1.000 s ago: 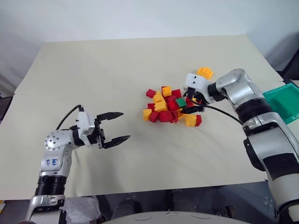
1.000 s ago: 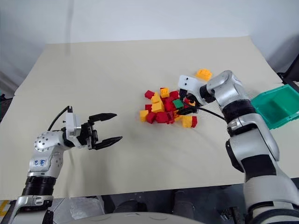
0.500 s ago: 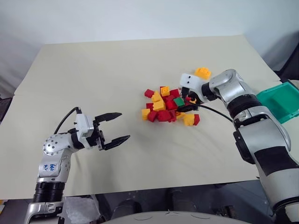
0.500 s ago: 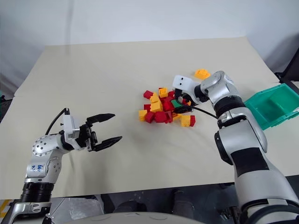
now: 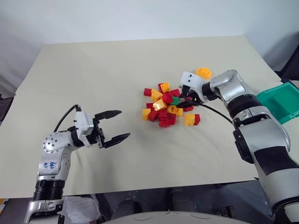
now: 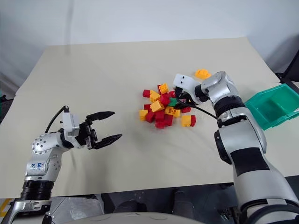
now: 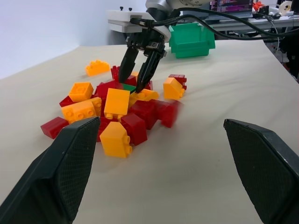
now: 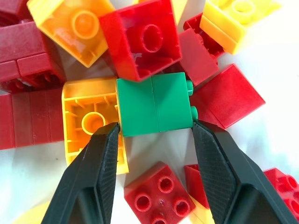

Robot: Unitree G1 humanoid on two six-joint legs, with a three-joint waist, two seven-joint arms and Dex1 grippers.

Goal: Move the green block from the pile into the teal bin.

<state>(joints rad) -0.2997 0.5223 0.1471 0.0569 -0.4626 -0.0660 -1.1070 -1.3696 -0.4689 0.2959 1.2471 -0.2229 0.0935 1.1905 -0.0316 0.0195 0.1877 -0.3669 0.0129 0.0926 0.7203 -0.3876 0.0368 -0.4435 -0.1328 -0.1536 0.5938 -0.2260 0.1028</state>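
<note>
At the pile's (image 5: pixel 166 105) right edge on the table (image 5: pixel 93 70), the green block (image 8: pixel 155 103) lies on its side among red and yellow bricks, with the right gripper (image 8: pixel 154 140) straddling it, one fingertip at each end, though whether they already pinch it I cannot tell. Well to the right the teal bin (image 5: pixel 280 100) sits at the table's edge. Far left of the pile, the left gripper (image 5: pixel 116 125) hovers with fingers spread, holding nothing.
</note>
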